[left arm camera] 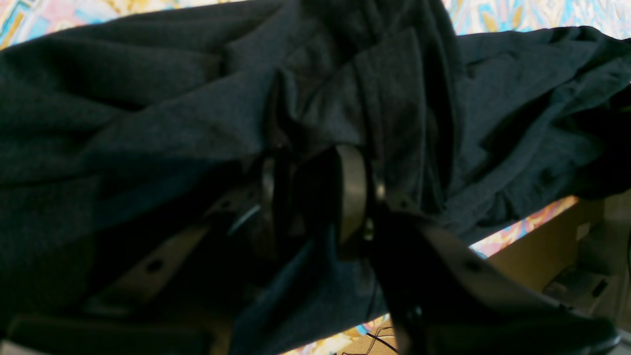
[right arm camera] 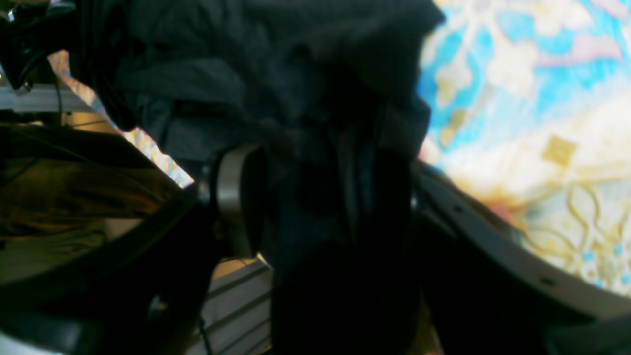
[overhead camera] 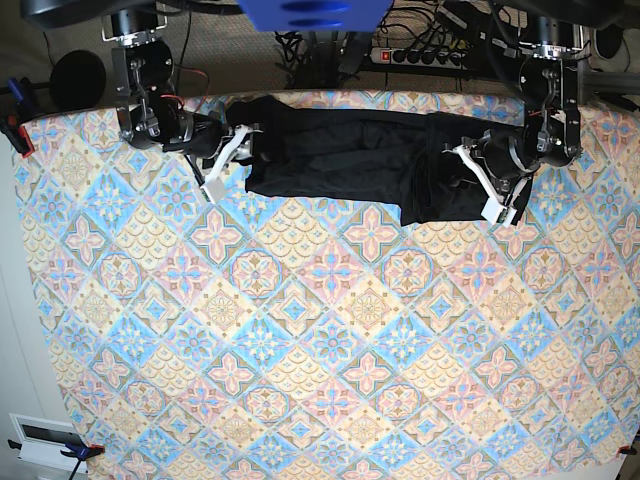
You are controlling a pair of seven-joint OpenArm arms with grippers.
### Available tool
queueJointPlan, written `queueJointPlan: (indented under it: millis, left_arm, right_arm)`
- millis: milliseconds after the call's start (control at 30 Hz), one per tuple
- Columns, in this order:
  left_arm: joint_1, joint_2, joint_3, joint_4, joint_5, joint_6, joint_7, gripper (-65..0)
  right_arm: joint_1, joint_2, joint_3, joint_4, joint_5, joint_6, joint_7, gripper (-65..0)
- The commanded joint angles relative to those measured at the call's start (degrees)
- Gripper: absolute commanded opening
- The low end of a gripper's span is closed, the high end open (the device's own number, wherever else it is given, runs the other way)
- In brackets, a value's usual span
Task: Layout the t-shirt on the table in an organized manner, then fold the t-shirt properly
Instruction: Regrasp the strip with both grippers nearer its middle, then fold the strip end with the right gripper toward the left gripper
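Observation:
The black t-shirt (overhead camera: 340, 160) lies stretched as a long band along the far edge of the patterned table (overhead camera: 320, 340). At the band's right end in the base view, my left gripper (overhead camera: 492, 185) is shut on a bunched fold of it. The left wrist view shows the fabric (left arm camera: 148, 98) pinched between the left gripper's (left arm camera: 310, 167) fingers. At the band's left end, my right gripper (overhead camera: 228, 160) stands with its jaws spread wide. In the right wrist view, loose t-shirt cloth (right arm camera: 246, 59) drapes into the gap of the right gripper (right arm camera: 320, 192).
The shirt lies close to the table's far edge (overhead camera: 330, 95), with a power strip (overhead camera: 430, 55) and cables behind it. Clamps sit at the table corners (overhead camera: 12, 130). Patterned cloth stretches toward the near edge.

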Motion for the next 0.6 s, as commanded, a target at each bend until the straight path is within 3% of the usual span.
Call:
queueJointPlan:
  millis: [0,167,333,433,567]
  left_arm:
    - [-0.64,-0.83,-0.52,0.79,-0.82,-0.20,-1.00,-50.8]
    - [-0.73,-0.74,-1.75,0.79,-1.00,-0.20,-1.00,-50.8]
    - [-0.73,-0.48,-6.68,0.79,-1.09,-0.20,-1.00,-50.8]
    - [-0.73,-0.48,-9.05,0.79,-1.09,-0.20,-1.00,-50.8]
    - [-0.73,-0.21,-14.06,0.79,-1.35,-0.20,-1.00,-50.8]
  right_arm:
    - [-0.31,-0.26,-1.31,-0.74,-1.99,-0.65,-2.67,-30.6]
    - [-0.31,-0.87,-2.37,-3.11,-6.74,-0.65,-2.67,-30.7]
    - [3.21,-4.83,-2.37,-3.99,-10.34,-0.65,-2.76,-31.9]
    - [3.82,-5.00,-2.37,-3.82,-10.34,-0.65,-2.85,-39.8]
    - [3.82,-5.00,-2.19,-3.38,-10.34,-0.92,-3.29,-55.0]
